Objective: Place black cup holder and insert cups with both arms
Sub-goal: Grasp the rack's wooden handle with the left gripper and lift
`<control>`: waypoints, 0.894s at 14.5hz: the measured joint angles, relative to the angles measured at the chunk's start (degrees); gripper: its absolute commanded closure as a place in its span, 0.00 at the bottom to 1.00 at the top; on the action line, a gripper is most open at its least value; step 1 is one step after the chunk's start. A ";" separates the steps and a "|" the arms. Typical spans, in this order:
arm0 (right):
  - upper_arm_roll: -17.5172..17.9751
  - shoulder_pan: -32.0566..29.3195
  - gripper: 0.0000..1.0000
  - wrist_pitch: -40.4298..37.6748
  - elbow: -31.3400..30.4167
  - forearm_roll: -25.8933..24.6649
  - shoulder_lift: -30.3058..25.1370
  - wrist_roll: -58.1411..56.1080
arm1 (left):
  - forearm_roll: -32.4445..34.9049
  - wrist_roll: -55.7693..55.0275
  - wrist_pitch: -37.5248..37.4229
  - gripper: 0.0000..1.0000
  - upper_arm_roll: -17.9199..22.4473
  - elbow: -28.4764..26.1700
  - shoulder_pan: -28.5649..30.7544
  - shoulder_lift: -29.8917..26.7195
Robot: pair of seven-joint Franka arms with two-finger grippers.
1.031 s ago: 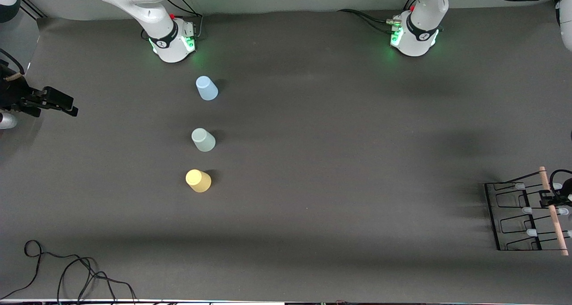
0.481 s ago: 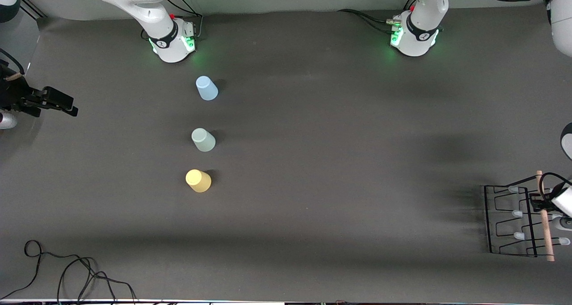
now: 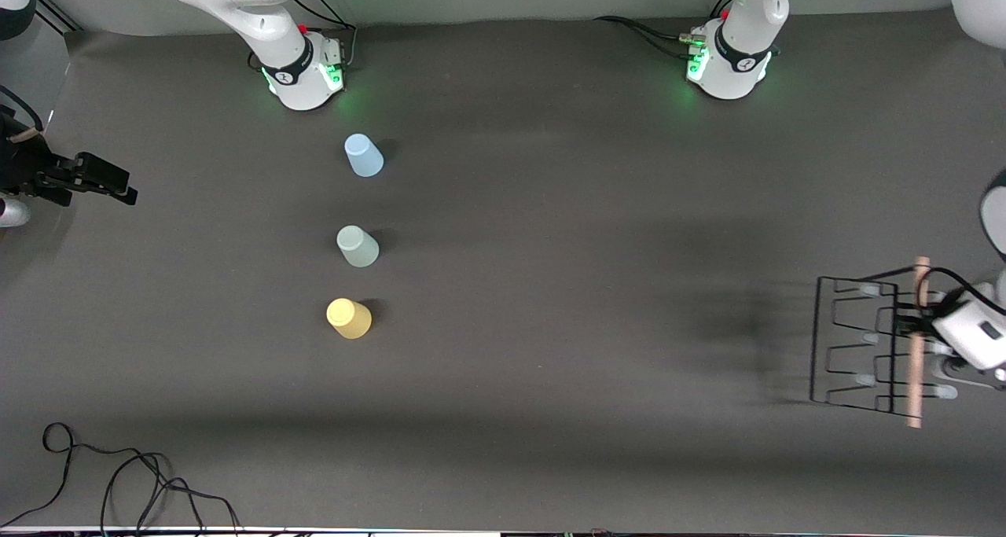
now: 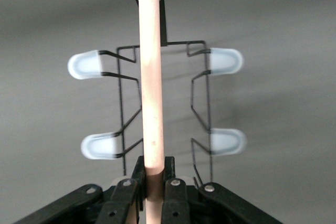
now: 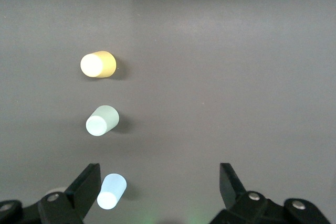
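The black cup holder [image 3: 815,340] hangs above the table at the left arm's end. My left gripper [image 3: 921,326] is shut on its light wooden rod [image 3: 916,380]. In the left wrist view the rod [image 4: 151,77] runs between the shut fingers [image 4: 153,174], with pale-blue-capped pegs [image 4: 86,64] on both sides. Three cups stand upside down in a row in front of the right arm's base: pale blue [image 3: 363,156], mint green [image 3: 357,246], and yellow [image 3: 348,318] nearest the front camera. My right gripper [image 3: 110,183] waits open and empty in the air at the right arm's end. Its wrist view [image 5: 160,182] shows all three cups below.
A loose black cable [image 3: 118,474] lies at the near corner on the right arm's end. A small silver object [image 3: 12,213] sits at the table's edge below the right gripper. The dark mat [image 3: 589,285] spreads between the cups and the holder.
My left gripper has lifted the cup holder off the table and carried it toward the right arm's end. The right arm and the cups have not moved.
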 measured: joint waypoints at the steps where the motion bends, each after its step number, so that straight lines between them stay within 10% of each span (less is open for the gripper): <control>1: 0.00 0.00 0.00 0.00 0.00 0.00 0.00 0.00 | -1.98 -1.60 0.26 1.00 -0.08 -2.31 -1.17 -1.69; 13: -0.01 0.00 0.00 -0.10 0.02 0.00 0.02 0.00 | -3.81 -45.48 8.46 1.00 -0.63 -15.08 -32.09 -7.05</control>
